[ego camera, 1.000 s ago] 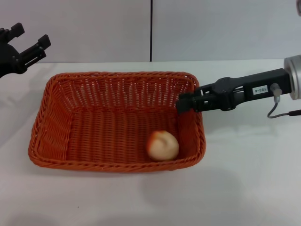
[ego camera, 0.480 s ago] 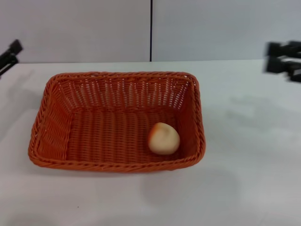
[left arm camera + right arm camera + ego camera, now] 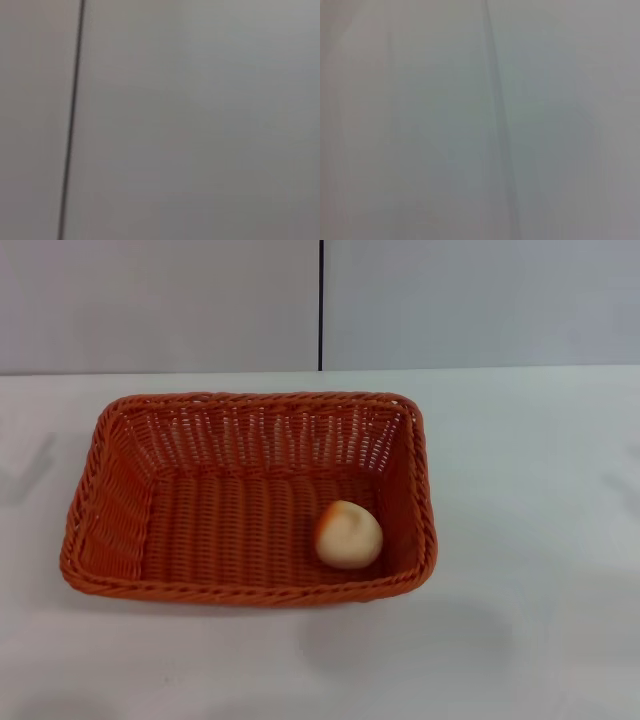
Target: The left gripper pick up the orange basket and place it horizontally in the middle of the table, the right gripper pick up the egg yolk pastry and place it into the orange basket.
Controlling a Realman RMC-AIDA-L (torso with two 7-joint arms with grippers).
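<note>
The orange basket (image 3: pixel 250 495) lies lengthwise across the middle of the white table (image 3: pixel 520 540) in the head view. The egg yolk pastry (image 3: pixel 348 534), a pale round bun with a browner patch, rests inside the basket near its right wall. Neither the left gripper nor the right gripper shows in any view. Both wrist views show only a plain grey surface with a dark seam line.
A grey wall with a dark vertical seam (image 3: pixel 321 305) stands behind the table's far edge. Faint shadows lie on the table at the far left and far right.
The right arm has drawn back from the basket's right rim and left the head view. The left gripper has also gone out at the far left. The pastry has settled still.
</note>
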